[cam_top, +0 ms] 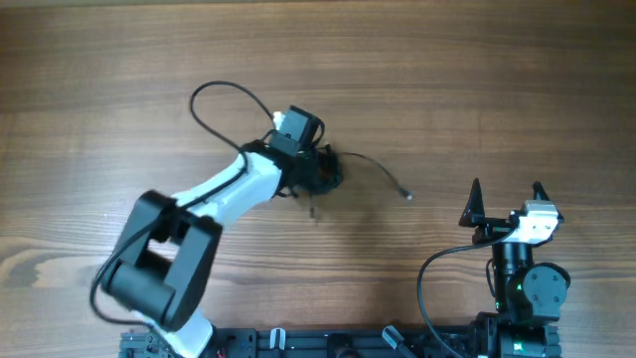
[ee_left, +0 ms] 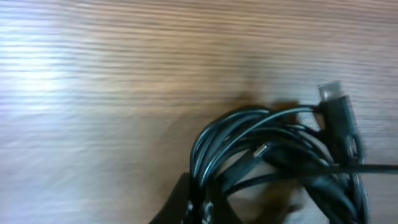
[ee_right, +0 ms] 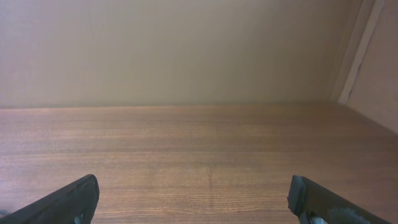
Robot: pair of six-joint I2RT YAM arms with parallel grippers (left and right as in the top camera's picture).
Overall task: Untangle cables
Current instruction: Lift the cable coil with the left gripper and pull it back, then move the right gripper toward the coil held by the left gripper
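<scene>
The cables (cam_top: 328, 171) are a small bundle of thin black wires at the table's middle. One loose strand runs right from it to a tiny plug (cam_top: 408, 196). My left gripper (cam_top: 320, 171) is down on the bundle. In the left wrist view the coiled cables (ee_left: 261, 146) fill the lower right, with a silver-tipped plug (ee_left: 329, 91) at the top right. The left gripper's fingers (ee_left: 202, 208) are closed on strands at the coil's near left edge. My right gripper (cam_top: 505, 202) is open and empty at the right front, far from the cables; its fingertips (ee_right: 196, 199) frame bare wood.
The left arm's own thicker black cable (cam_top: 224, 99) loops over the table behind the arm. The wooden table (cam_top: 477, 89) extends to a wall in the right wrist view (ee_right: 186, 50).
</scene>
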